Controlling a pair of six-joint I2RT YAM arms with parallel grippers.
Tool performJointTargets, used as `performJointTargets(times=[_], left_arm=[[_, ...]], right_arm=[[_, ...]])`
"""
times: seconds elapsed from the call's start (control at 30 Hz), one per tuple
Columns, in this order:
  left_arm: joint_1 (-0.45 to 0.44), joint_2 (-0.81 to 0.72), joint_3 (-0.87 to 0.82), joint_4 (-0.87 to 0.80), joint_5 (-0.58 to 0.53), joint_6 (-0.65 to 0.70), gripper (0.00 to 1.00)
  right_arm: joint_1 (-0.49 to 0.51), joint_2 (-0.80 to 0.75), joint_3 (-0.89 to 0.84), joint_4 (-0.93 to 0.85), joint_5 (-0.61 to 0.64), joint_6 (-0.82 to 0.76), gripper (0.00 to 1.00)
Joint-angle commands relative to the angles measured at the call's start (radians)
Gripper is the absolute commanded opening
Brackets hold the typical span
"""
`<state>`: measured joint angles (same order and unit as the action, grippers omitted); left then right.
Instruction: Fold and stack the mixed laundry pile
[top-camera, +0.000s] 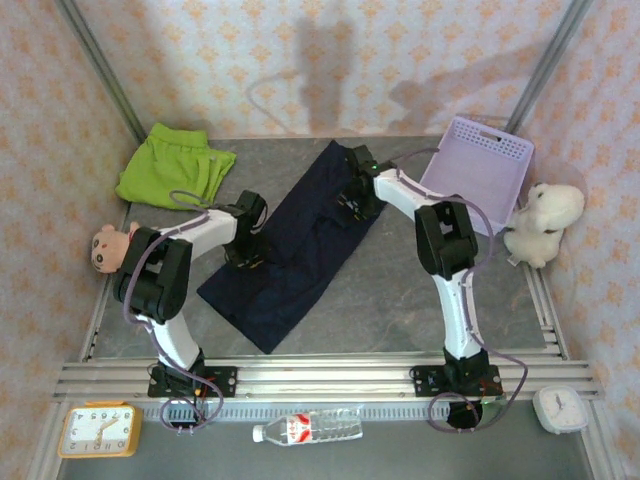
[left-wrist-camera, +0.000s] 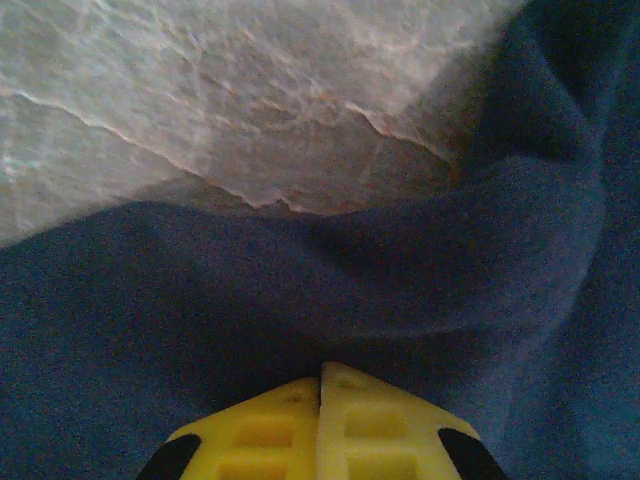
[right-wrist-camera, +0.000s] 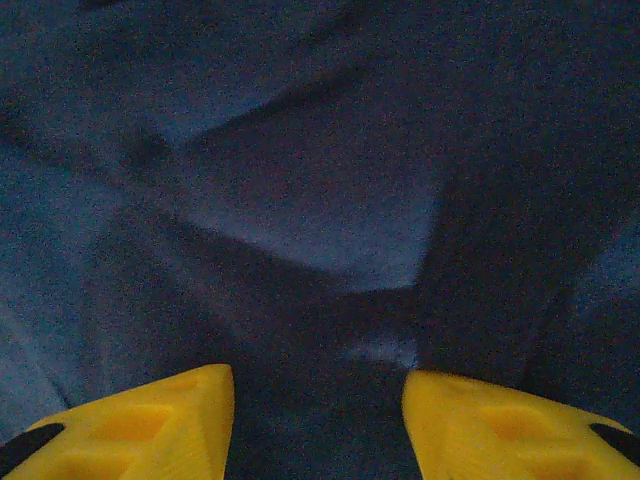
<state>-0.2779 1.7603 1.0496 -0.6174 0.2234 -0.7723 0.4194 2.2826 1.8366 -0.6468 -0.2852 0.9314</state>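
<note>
Walls: pale peach wallpaper w/ small orange flower pattern, on far wall (top-camera: 420, 50), left wall (top-camera: 50, 120) and right wall (top-camera: 600, 110).
Corner posts: 2 grey metal poles, far left (top-camera: 100, 70) and far right (top-camera: 550, 60).
Table top (top-camera: 400, 300): grey stone-look surface w/ pale veins.
Frame: aluminium rails (top-camera: 330, 375) along near edge, also on left and right sides.
Near ledge (top-camera: 420, 450): grey strip; orange clock (top-camera: 98, 430) at left, white clock (top-camera: 560, 408) at right, water bottle (top-camera: 308, 429) lying betw. them.
Far right corner: lavender basket (top-camera: 490, 135), white plush (top-camera: 545, 220) just beside it.
Left edge: small bear toy (top-camera: 105, 247).
Light: bright, even; soft grey shadows (top-camera: 325, 65) on far wall.
</note>
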Motion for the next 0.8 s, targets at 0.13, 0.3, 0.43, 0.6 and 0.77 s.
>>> performJointTargets(times=[0.13,0.3,0.43,0.6,0.77], left_arm=[[-0.123,0.003,-0.148,0.111,0.125,-0.228,0.0],[-0.209,-0.056,-0.126,0.131,0.121,-0.344,0.0],[-0.23,-0.072,-0.081,0.076,0.088,-0.354,0.02],[-0.23,-0.074,-0.033,0.0,0.06,-0.323,0.52],[-0.23,-0.119,0.034,-0.069,0.032,-0.242,0.76]], right_arm=[[-0.049,0.199,0.204,0.022,0.001,0.093,0.5],[-0.072,0.369,0.488,-0.057,-0.047,-0.014,0.5],[-0.108,0.447,0.609,-0.036,-0.085,0.003,0.5],[-0.124,0.431,0.639,0.064,-0.145,0.002,0.51],[-0.122,0.296,0.643,-0.011,-0.156,-0.121,0.56]])
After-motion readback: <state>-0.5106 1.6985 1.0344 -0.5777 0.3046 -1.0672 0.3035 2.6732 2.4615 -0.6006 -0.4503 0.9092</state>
